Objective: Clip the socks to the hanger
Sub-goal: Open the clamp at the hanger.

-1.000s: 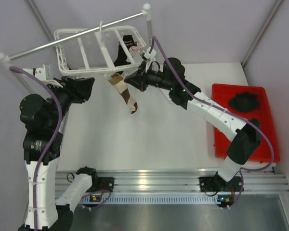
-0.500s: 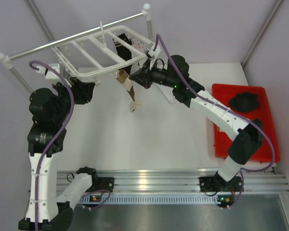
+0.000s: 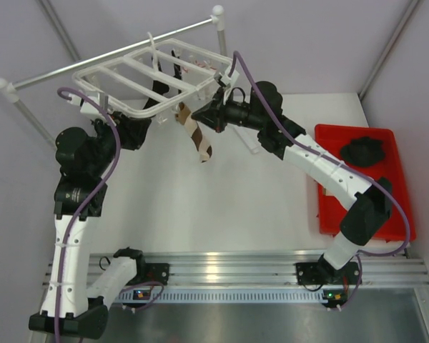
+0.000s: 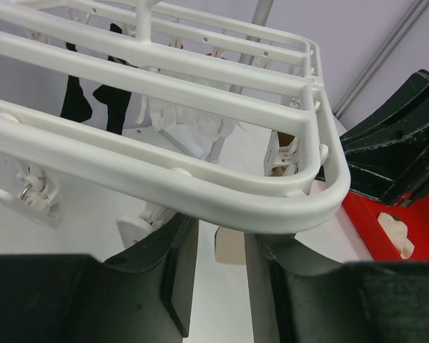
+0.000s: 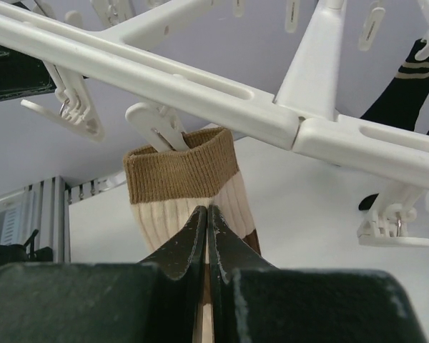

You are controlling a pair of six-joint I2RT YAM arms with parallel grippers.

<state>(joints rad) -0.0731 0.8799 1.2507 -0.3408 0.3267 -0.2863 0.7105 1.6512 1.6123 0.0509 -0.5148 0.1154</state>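
The white hanger [image 3: 139, 75] hangs tilted from the grey rail. My left gripper [image 3: 138, 128] is at its near rim [image 4: 200, 193]. Its jaws stand narrowly apart under the rim, which hides the tips, and it does not grip the hanger there. The cream and brown sock [image 3: 198, 137] hangs from a clip [image 5: 157, 128] that bites its brown cuff [image 5: 179, 171]. My right gripper [image 5: 207, 218] is shut on this sock just below the cuff, and it also shows in the top view [image 3: 209, 114]. The black sock [image 3: 157, 87] hangs from the hanger's far side [image 4: 75, 100].
The grey rail [image 3: 93, 64] with white ball ends crosses the back left. A red tray [image 3: 400, 214] at the right holds a dark fabric bundle [image 3: 362, 150]. Several empty clips dangle under the hanger [image 5: 68, 107]. Grey walls close in at the back.
My left arm has moved right and down, and the hanger has shifted. The cream sock has swung with it. My right gripper stays shut on the sock.
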